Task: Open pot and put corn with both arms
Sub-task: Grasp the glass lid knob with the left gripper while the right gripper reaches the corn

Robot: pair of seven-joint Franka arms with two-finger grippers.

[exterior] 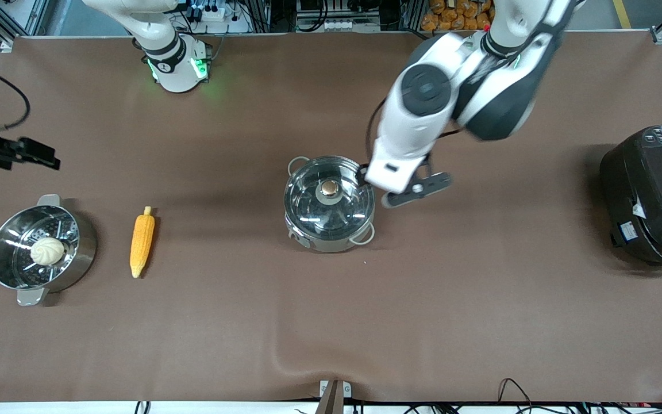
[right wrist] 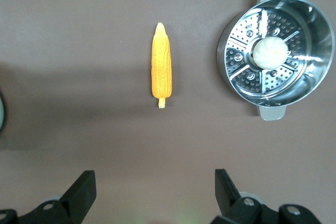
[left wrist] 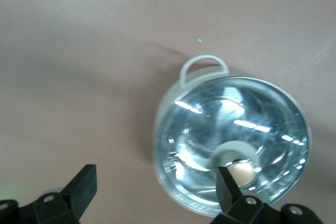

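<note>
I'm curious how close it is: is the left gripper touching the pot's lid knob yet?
Apart. In the left wrist view, the left gripper is open, with one finger overlapping the knob of the lid but visibly above it.

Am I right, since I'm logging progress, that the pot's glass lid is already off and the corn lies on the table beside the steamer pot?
Not quite: the front view shows the glass lid still on the pot. The corn does lie on the table beside the steamer pot.
</note>
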